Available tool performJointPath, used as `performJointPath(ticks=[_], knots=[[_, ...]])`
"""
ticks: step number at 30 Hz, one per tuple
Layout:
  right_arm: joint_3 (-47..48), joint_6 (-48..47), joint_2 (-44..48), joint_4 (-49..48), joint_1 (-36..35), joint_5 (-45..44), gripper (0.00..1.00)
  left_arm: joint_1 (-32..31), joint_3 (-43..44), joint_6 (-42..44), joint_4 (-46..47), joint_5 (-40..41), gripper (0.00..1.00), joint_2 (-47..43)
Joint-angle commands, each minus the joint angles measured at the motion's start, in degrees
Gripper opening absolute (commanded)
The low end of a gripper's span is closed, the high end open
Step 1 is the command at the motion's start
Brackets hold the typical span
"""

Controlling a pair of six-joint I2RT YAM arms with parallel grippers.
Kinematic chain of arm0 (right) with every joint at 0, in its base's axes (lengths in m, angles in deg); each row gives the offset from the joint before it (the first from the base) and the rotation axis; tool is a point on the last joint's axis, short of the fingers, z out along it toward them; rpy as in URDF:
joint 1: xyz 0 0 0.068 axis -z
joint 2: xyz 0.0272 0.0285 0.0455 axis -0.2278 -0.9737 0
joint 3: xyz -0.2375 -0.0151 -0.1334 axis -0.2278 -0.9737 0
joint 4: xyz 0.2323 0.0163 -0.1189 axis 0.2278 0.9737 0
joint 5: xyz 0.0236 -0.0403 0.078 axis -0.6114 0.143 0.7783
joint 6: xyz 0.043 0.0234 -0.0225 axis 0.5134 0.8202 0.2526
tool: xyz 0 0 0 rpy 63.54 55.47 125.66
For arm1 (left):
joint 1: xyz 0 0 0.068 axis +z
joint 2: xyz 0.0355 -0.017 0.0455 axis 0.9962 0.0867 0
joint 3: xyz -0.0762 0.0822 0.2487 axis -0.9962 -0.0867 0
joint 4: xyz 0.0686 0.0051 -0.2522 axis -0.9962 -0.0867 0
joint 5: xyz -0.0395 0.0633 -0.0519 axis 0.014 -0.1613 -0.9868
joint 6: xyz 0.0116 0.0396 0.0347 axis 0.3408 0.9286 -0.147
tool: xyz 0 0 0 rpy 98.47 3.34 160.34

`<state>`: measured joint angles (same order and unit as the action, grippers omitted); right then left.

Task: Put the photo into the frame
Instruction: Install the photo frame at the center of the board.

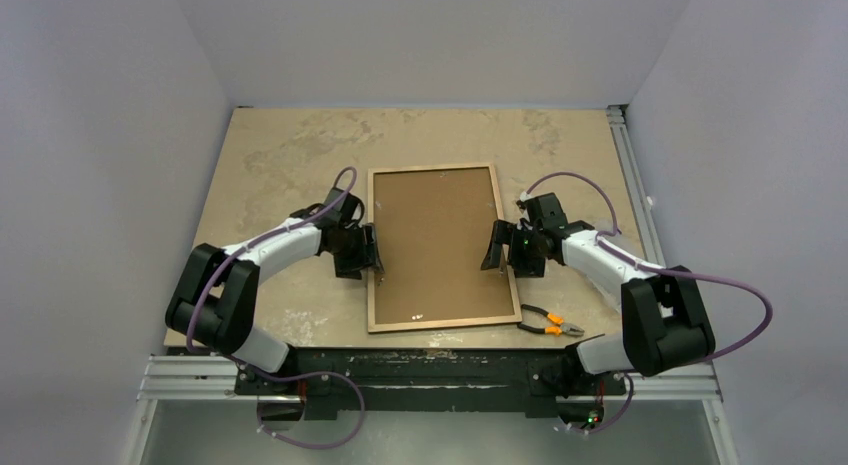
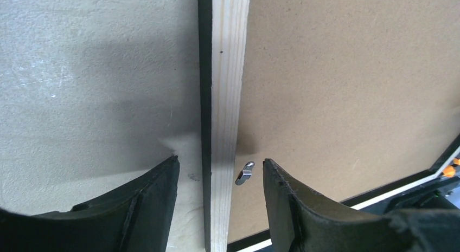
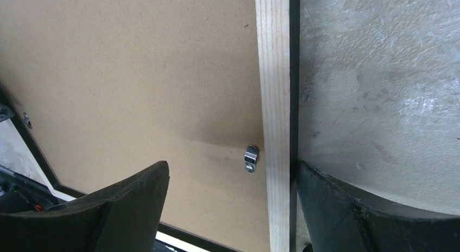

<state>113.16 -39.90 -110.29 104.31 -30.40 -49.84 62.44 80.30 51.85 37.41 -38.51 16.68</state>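
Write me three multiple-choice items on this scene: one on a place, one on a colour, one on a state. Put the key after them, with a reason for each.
1. Where on the table do the pliers lie?
A. at the far left corner
B. by the near right corner of the frame
C. at the far right corner

2. The backing board in the frame is:
A. brown
B. green
C. white

3. The left gripper is:
A. shut on the pliers
B. shut on nothing
C. open, astride the frame's left rail

Key:
1 B, the top view shows them just off that corner.
2 A, every view shows it brown.
3 C, its wrist view shows a finger on each side of the rail, with gaps.
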Motion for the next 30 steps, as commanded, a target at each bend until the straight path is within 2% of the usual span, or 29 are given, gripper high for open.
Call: performJointPath(ticks=[1, 11, 18, 23, 30], knots=[[-0.6, 0.7, 0.8, 0.6, -0.5, 2.5, 0.84, -2.3, 0.7, 2.5, -2.1, 4.3, 0.57, -1.0], [-0.2, 0.4, 0.0, 0.6, -0.5, 2.2, 0.84, -6.3, 1.5, 3.1, -2.8, 7.9, 0.51, 0.2], [0.2, 0.4, -0.4, 0.5, -0.5, 2.1, 0.84, -10.6, 3.8, 3.1, -6.8, 14.5, 0.45, 2.5], [0.2, 0.5, -0.7, 0.4, -0.5, 2.1, 0.84, -12.5, 4.1, 2.5, -7.2, 16.2, 0.35, 4.2], [0.5, 0.3, -1.0, 0.5, -0.5, 2.2, 0.83, -13.3, 4.8, 2.2, -7.7, 17.4, 0.13, 4.3]])
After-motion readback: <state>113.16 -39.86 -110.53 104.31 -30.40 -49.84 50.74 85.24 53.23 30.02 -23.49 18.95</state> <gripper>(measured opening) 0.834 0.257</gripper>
